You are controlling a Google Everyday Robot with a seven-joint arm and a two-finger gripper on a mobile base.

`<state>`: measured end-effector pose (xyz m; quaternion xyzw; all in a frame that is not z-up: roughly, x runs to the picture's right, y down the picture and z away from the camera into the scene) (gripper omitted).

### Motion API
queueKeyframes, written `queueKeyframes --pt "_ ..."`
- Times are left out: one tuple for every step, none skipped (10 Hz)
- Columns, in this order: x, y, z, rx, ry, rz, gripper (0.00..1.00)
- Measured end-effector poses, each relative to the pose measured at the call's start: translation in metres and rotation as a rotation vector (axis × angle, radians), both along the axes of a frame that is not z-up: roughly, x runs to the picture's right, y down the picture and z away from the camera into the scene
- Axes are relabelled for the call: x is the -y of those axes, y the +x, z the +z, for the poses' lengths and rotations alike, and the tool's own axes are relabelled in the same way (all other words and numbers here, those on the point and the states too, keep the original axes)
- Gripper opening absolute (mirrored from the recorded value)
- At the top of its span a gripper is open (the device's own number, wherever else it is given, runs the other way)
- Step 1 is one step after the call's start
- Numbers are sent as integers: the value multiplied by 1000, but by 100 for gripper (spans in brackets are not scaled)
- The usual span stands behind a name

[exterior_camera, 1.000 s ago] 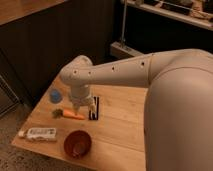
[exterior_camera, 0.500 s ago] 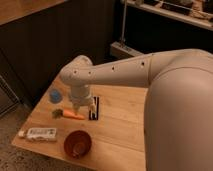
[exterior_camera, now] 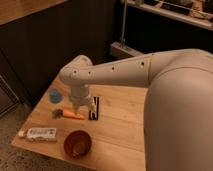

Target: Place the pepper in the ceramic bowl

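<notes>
Nothing has moved since the earlier frames: the tool (exterior_camera: 82, 108) still hangs left of centre, well above the pepper (exterior_camera: 75, 115), its fingers apart and empty. The pepper lies flat on the counter (exterior_camera: 120, 122), beside a green lump (exterior_camera: 57, 113). The ceramic bowl (exterior_camera: 77, 143) sits below it, near the lower edge.

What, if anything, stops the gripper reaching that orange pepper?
Probably nothing, so likely yes. The gripper hangs open well above the pepper, which lies bare on the table; the green lump beside it and the ceramic bowl leave its top free.
</notes>
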<state>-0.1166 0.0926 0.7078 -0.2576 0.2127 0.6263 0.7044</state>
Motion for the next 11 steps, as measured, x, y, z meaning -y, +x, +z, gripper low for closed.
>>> queueKeyframes --pt "9 -12 3 42 31 -45 65" --pt "18 -24 7 82 63 -97 65" --pt "29 -39 11 136 101 -164 65" --pt "37 -47 16 173 126 -217 65" --pt "41 -54 18 202 139 -255 65" --pt "47 -66 24 271 156 -339 65" --pt "51 -71 28 312 163 -381 65" --pt "54 -74 32 346 167 -414 65" --pt "58 -79 39 399 170 -465 65" --pt "57 -80 46 434 161 -492 65" --pt "55 -81 53 462 150 -513 65"
